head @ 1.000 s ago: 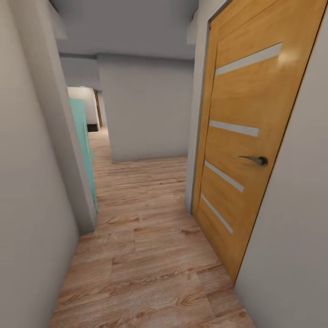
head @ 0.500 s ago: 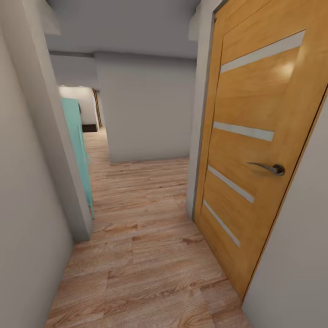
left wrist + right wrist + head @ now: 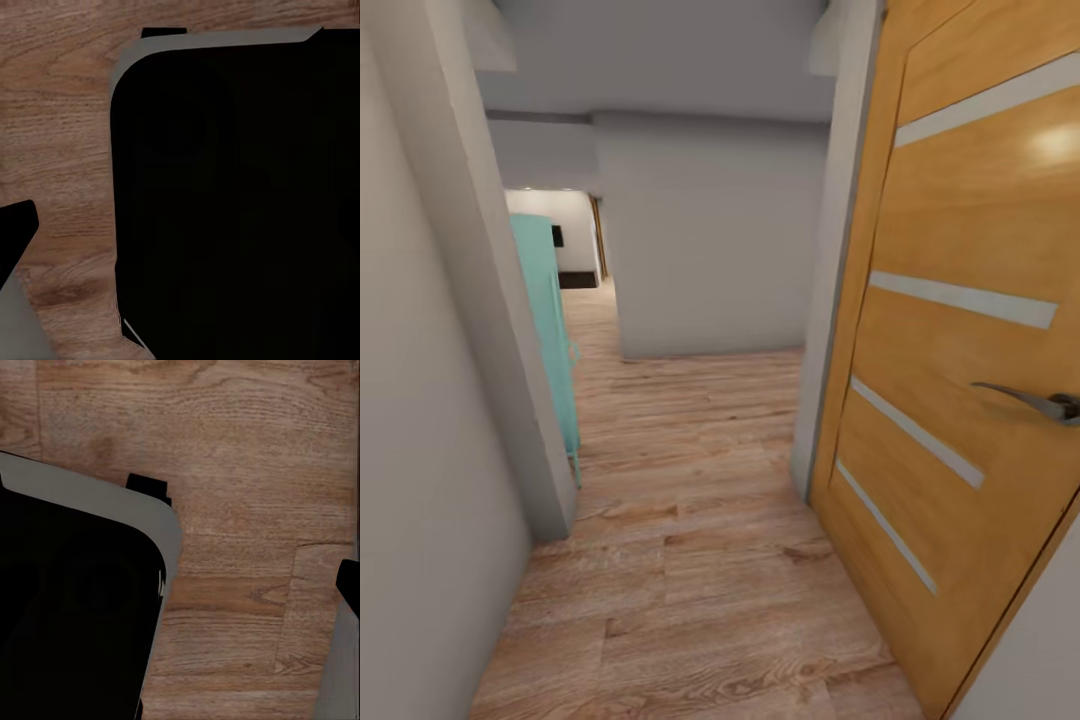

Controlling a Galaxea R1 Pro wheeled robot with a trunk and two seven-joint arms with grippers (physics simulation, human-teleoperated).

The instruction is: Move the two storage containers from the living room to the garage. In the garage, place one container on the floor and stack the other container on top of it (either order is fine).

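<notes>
Setting: narrow hallway seen in the head view, light wood plank floor [image 3: 690, 560] running ahead between pale grey walls.
Door: orange-brown wooden door [image 3: 960, 400] on the right side, closed or nearly so against its grey frame, with pale horizontal inlay strips across its face.
Door handle: grey metal lever handle [image 3: 1040, 402] at the door's right edge, pointing left.
Left wall: plain grey wall [image 3: 430, 420] close on the left, ending at a corner partway down the hall.
Teal object: tall teal panel [image 3: 550, 340] standing just past that corner, upright, partly hidden by the wall; cannot tell what it is.
Far end: grey wall block [image 3: 710, 240] straight ahead, hall passing to its left toward a brighter room with a dark strip low on its far wall.
Left wrist view: large black rounded body with a grey edge [image 3: 232, 202] over dark wood planks; cannot identify it.
Right wrist view: similar black rounded body with a grey rim [image 3: 75, 607] over wood planks [image 3: 247, 457]; grey edge at the frame's side.
Gripper state: fingers not made out in either wrist view; cannot tell whether left or right gripper is spread or pressed together.
Storage containers: location not established from these views.
</notes>
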